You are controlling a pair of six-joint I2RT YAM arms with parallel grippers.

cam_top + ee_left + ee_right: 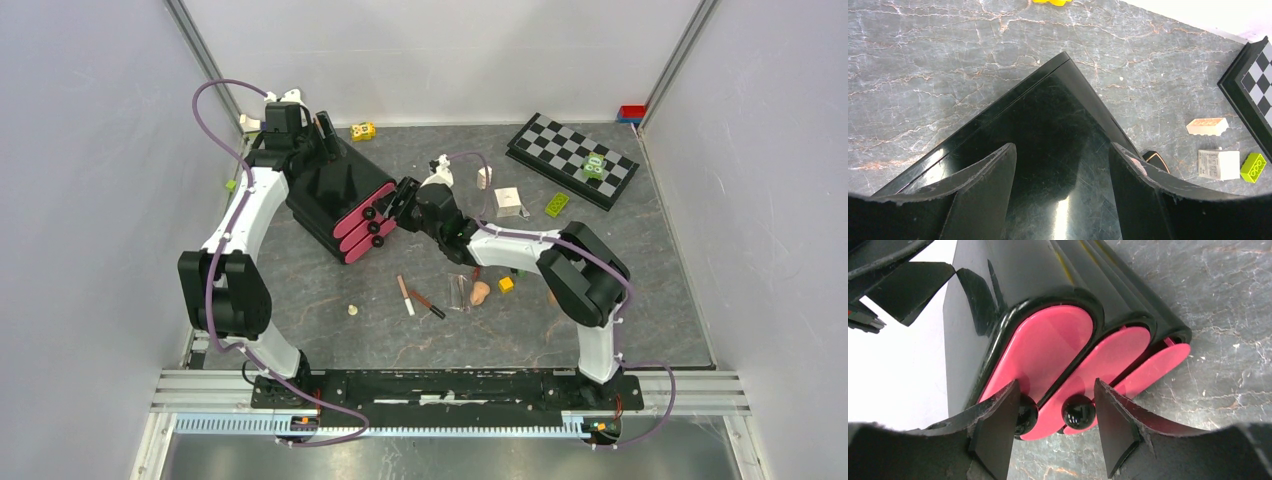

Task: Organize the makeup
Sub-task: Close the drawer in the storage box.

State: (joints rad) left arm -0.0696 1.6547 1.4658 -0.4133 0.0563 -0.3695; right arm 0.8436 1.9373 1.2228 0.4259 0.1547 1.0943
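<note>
Overhead, makeup: pencils and a peach sponge lay loose on the table between the arms, apart from the black drawer box.
Left wrist, left gripper: released, fingers spread over the box's glossy top.
Right wrist, right gripper: unclenched, fingers flanking the middle knob on the pink drawers.

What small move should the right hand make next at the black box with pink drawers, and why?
Probably close the right hand on the black knob. The knob sits between its open fingers, on a pink drawer that looks shut, while the makeup lies loose on the table. The left hand is open above the box, perhaps to steady it.
</note>
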